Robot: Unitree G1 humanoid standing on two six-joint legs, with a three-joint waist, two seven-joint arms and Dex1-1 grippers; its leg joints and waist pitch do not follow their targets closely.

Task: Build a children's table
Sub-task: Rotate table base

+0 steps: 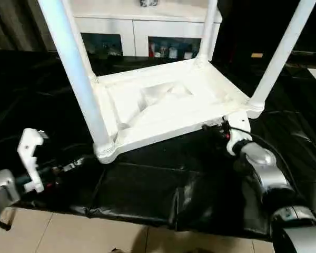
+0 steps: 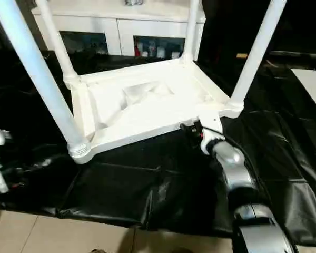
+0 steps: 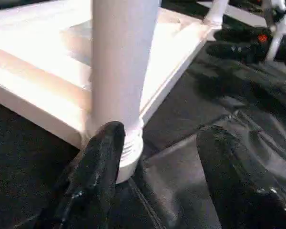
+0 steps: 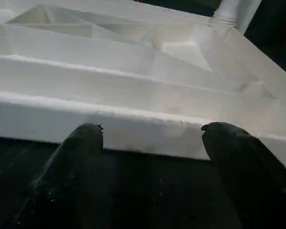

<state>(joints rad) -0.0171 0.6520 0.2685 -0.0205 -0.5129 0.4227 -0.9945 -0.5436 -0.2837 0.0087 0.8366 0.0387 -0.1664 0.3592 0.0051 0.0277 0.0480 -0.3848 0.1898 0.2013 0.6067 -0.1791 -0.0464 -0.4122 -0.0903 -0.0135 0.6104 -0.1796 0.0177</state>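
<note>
- Left eye view: the children's table [image 1: 168, 103] lies upside down on a black sheet [image 1: 147, 195], ribbed underside up, in the middle of the scene, with a white cabinet [image 1: 131, 31] on the far side.
- All four legs stand up from the corners: the near-left leg [image 1: 76, 79], the near-right leg [image 1: 282, 55], the far-right leg [image 1: 206, 31] and the far-left one, of which little shows behind the near-left leg.
- The left gripper [image 3: 157, 162] sits at the foot of the near-left leg. In the left wrist view its fingers [image 3: 97, 167] are spread, one lying close against the threaded collar at the leg's base, the other well off to the side over the sheet. Nothing is pinched.
- The right gripper [image 4: 150, 143] is at the near edge of the top, by the near-right corner. Its fingers [image 4: 81, 148] stand wide apart just short of the rim and hold nothing; I cannot tell whether the tips touch the plastic.
- Judged step: leg fitting looks finished or nearly so, with the left jaws standing free of the near-left leg, as they would after a tightening turn.
- A band of thread shows at that leg's collar, so it may not be seated fully home.
- Next move, as I judge it: either close again on that leg for another turn, or take the top by its rim with both grippers and turn the table onto its legs.
- Flipping calls for a firm two-sided hold; the long legs make it top-heavy and quick to swing.
</note>
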